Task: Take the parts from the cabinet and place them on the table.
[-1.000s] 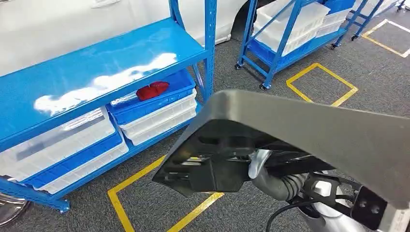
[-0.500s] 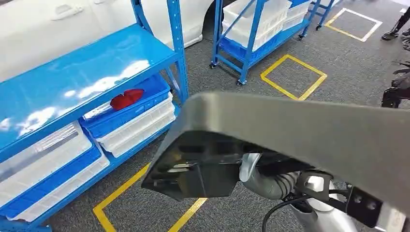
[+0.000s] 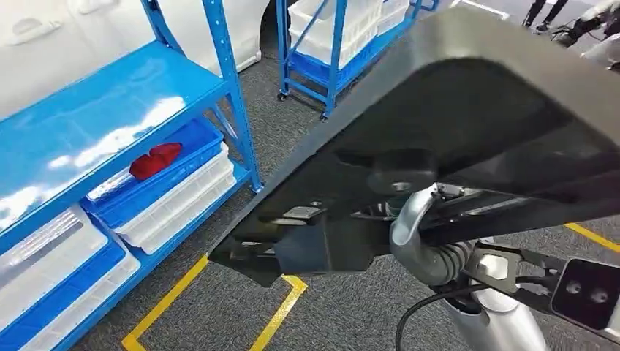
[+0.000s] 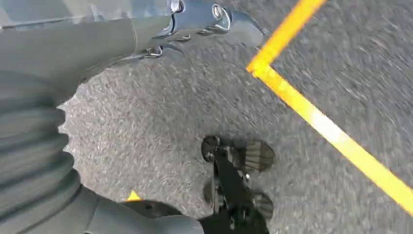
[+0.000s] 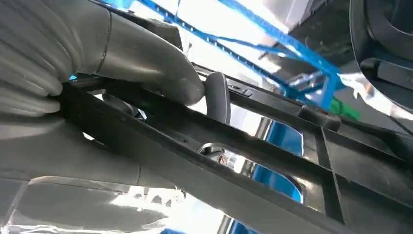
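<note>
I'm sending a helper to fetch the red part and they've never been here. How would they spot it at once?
Find the blue rack on the left, in front of the white car. Below its top shelf, a blue bin sits on stacked white bins at the rack's right end. The red part lies in that bin, the only red thing among blue and white.

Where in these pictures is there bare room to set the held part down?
Bare: the top of the blue shelf, and the carpet between it and the wheeled rack. Crowded: the shelf's lower level, stacked with bins. The right hand grips the dark part.
</note>
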Robot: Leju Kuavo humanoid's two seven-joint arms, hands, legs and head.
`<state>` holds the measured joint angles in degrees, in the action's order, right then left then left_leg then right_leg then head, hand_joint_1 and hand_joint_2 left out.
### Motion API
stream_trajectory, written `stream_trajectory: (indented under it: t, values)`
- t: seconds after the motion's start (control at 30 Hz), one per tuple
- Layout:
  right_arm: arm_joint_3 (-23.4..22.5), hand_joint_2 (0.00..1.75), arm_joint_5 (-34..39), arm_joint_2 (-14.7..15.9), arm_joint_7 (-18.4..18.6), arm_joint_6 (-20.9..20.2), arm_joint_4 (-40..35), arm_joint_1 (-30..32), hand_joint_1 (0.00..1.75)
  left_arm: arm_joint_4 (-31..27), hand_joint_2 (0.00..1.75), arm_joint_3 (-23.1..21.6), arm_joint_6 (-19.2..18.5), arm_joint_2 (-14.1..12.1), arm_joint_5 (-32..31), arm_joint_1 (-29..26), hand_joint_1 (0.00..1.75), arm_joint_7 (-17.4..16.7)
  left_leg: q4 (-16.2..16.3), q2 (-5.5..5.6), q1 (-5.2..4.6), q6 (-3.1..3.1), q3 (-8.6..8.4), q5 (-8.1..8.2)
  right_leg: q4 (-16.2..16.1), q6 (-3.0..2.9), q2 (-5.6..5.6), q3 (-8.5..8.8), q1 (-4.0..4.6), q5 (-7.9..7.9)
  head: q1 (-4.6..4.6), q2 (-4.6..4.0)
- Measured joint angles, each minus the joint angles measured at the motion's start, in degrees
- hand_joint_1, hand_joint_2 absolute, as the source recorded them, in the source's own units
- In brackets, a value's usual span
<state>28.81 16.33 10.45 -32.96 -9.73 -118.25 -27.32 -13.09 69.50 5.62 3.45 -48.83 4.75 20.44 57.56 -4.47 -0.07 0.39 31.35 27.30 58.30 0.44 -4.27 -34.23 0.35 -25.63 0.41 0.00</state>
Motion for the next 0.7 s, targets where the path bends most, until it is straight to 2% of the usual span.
stream_trajectory:
  t: [0.03, 0.1, 0.13, 0.17, 0.2, 0.23, 0.27, 0.3, 0.33, 0.37, 0.4, 0.43, 0.47, 0.5, 0.53, 0.57, 0.63, 0.67, 0.7]
  values:
    - [-0.09, 1.75, 0.17, 0.11, -0.04, 0.37, 0.00, -0.02, 1.75, 0.00, 1.75, -0.02, -0.06, -0.11, -0.18, 0.00, 0.00, 0.26, 0.01, -0.28, 0.10, -0.34, -0.05, 0.05, -0.14, -0.38, 0.98, -0.21, -0.07, 0.41, -0.06, 0.02]
    - [-0.33, 1.75, 0.52, 0.59, -0.09, 0.63, 0.00, 0.10, 1.75, 0.00, 1.75, -0.17, -0.06, -0.20, -0.39, 0.14, 0.00, 0.46, -0.18, -1.34, 0.17, -0.79, -0.30, 0.14, -0.11, -0.77, 1.94, -0.41, 0.12, 0.33, -0.04, 0.00]
    - [-0.44, 1.75, 0.65, 0.79, -0.11, 0.63, 0.00, 0.07, 1.75, 0.00, 1.75, -0.28, 0.00, -0.22, -0.50, 0.30, 0.00, 0.55, -0.24, -1.84, 0.00, -1.15, -0.50, 0.23, -0.57, -1.18, 2.61, -0.38, -0.04, 0.62, -0.04, 0.02]
    - [-0.50, 1.75, 0.72, 0.87, -0.15, 0.65, 0.00, 0.09, 1.75, 0.00, 1.75, -0.39, 0.20, -0.41, -0.57, 0.41, 0.00, 0.59, 0.49, 0.21, 0.40, -1.57, -0.23, 0.95, -1.02, -1.49, 3.07, -0.02, -0.54, 0.98, -0.07, 0.00]
    - [-0.48, 1.75, 0.81, 0.94, -0.15, 0.70, 0.02, -0.13, 1.75, 0.02, 1.75, -0.44, 0.22, -0.41, -0.57, 0.38, 0.00, 0.61, 2.66, 2.34, 0.46, -1.60, 0.66, 2.66, -1.08, -1.81, 3.52, 0.00, -0.63, 1.05, 0.00, 0.00]
    - [-0.41, 1.75, 0.87, 0.94, -0.17, 0.70, 0.02, -0.13, 1.75, 0.02, 1.75, -0.46, 0.22, -0.44, -0.52, 0.28, 0.00, 0.61, 6.94, 3.43, 0.56, -1.67, 2.54, 5.05, -1.08, -1.96, 4.00, -0.02, -0.64, 1.07, -0.31, 0.00]
    - [-0.33, 1.75, 0.94, 0.94, -0.17, 0.70, 0.13, -0.14, 1.75, 0.02, 1.75, -0.46, 0.24, -0.44, -0.37, 0.19, 0.00, 0.59, 11.73, 3.90, 0.58, -1.80, 4.81, 7.19, -1.07, -2.02, 4.63, -0.03, -0.58, 1.08, -0.31, 0.00]
    - [-0.24, 1.75, 0.96, 0.94, -0.17, 0.70, 0.26, -0.12, 1.75, 0.00, 1.75, -0.46, 0.26, -0.48, -0.26, 0.03, 0.00, 0.57, 16.10, 4.03, 0.58, -1.89, 6.96, 8.67, -1.01, -2.03, 5.30, -0.05, -0.53, 1.08, -0.33, 0.00]
    - [-0.07, 1.75, 0.98, 0.96, -0.17, 0.70, 0.44, -0.13, 1.75, 0.02, 1.75, -0.44, 0.31, -0.48, -0.02, -0.11, 0.00, 0.50, 18.63, 4.04, 0.59, -1.96, 8.39, 8.81, -0.95, -2.03, 6.04, -0.05, -0.53, 1.07, -0.33, 0.02]
    - [0.09, 1.75, 1.05, 0.96, -0.20, 0.70, 0.59, -0.14, 1.75, 0.02, 1.75, -0.44, 0.31, -0.46, 0.15, -0.16, 0.00, 0.48, 17.90, 4.06, 0.63, -1.95, 8.36, 7.43, -0.90, -2.02, 6.77, 0.01, -0.54, 1.07, -0.31, 0.00]
    - [0.22, 1.75, 1.22, 0.96, -0.28, 0.59, 0.72, -0.21, 1.75, 0.02, 1.75, -0.44, 0.31, -0.46, 0.26, -0.13, 0.00, 0.46, 14.39, 4.11, 0.72, -1.88, 7.02, 4.88, -0.83, -1.97, 7.53, 0.07, -0.57, 1.04, -0.35, 0.00]
    - [0.33, 1.75, 1.64, 0.96, -0.48, 0.39, 0.85, -0.38, 1.75, 0.02, 1.75, -0.44, 0.31, -0.46, 0.28, -0.10, 0.00, 0.52, 9.06, 4.53, 0.88, -1.82, 4.74, 1.82, -0.67, -1.83, 8.31, 0.16, -0.61, 0.96, -0.31, 0.00]
    - [0.35, 1.75, 2.03, 0.96, -0.65, 0.24, 0.94, -0.62, 1.75, 0.00, 1.75, -0.44, 0.37, -0.46, 0.31, -0.11, 0.00, 0.65, 3.86, 6.09, 1.11, -1.78, 2.47, -0.77, -0.41, -1.60, 8.94, 0.17, -0.68, 0.80, -0.35, 0.00]
    - [0.35, 1.75, 2.42, 0.98, -0.74, 0.18, 1.05, -0.83, 1.75, 0.02, 1.75, -0.41, 0.46, -0.46, 0.31, -0.17, 0.00, 0.72, 1.48, 9.01, 1.37, -1.65, 1.37, -0.46, -0.18, -1.32, 9.47, -0.10, -0.60, 0.69, -0.28, 0.00]
    - [0.35, 1.75, 2.71, 1.00, -0.76, 0.13, 1.16, -1.15, 1.75, 0.02, 1.75, -0.37, 0.50, -0.44, 0.31, -0.18, 0.00, 0.87, 0.74, 8.88, 1.34, -1.56, 1.37, -0.47, 0.24, -0.87, 10.20, -0.51, -0.57, 0.76, -0.22, 0.02]
    - [0.35, 1.75, 2.80, 1.01, -0.77, 0.11, 1.22, -1.24, 1.75, 0.02, 1.75, -0.35, 0.53, -0.42, 0.31, -0.15, 0.00, 0.87, 0.90, 8.28, 1.14, -1.40, 1.33, -0.53, 0.06, -0.47, 10.72, -0.78, -0.76, 0.99, -0.31, 0.00]
    - [0.31, 1.75, 2.88, 1.18, -0.77, 0.11, 1.31, -1.26, 1.75, 0.02, 1.75, -0.33, 0.57, -0.42, 0.31, -0.02, 0.00, 0.87, 0.69, 7.25, 0.92, -0.63, 1.24, -0.81, -0.32, 0.38, 11.86, -0.96, -0.94, 1.36, -0.26, 0.00]
    - [0.28, 1.75, 2.93, 1.27, -0.77, 0.11, 1.31, -1.30, 1.75, 0.02, 1.75, -0.33, 0.57, -0.26, 0.31, 0.12, 0.00, 0.89, 0.04, 6.48, 1.30, -0.02, 1.03, -1.21, 0.10, 0.51, 10.62, -1.06, -0.99, 1.01, -0.26, 0.00]
    - [0.26, 1.75, 2.97, 1.35, -0.79, 0.11, 1.33, -1.57, 1.75, 0.02, 1.75, -0.33, 0.55, -0.26, 0.31, 0.19, 0.00, 0.94, -0.17, 5.81, 1.16, 0.36, 0.91, -1.29, 1.66, 0.57, 7.49, -1.73, -0.65, -0.17, 0.00, 0.00]
